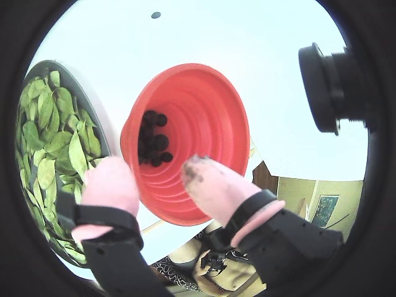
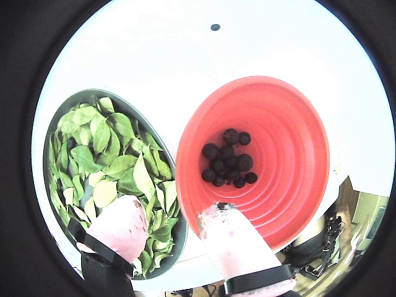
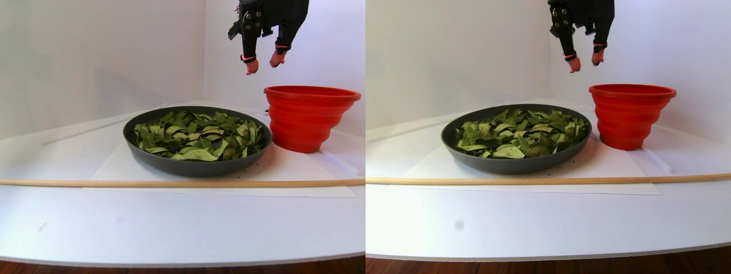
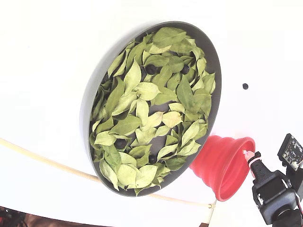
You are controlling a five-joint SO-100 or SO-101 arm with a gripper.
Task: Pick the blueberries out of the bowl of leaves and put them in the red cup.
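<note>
The red ribbed cup [image 2: 291,124] stands right of the dark grey bowl [image 2: 47,142] of green leaves. Several blueberries [image 2: 228,162] lie at the cup's bottom, also in a wrist view [image 1: 151,139]. In the fixed view, dark blueberries [image 4: 150,69] show between the leaves of the bowl [image 4: 94,85], another one near its lower left [image 4: 120,143]. My gripper [image 2: 173,210] is open and empty, with pink fingertips. It hangs well above the cup's [image 3: 302,120] left rim in the stereo pair view [image 3: 264,63]. One finger is over the leaves, the other over the cup edge.
A thin wooden stick [image 3: 171,183] lies across the white table in front of the bowl [image 3: 188,162]. A small black dot [image 2: 215,27] marks the table behind. A second camera [image 1: 331,86] juts from the wrist. The table's front edge [image 3: 171,260] is near.
</note>
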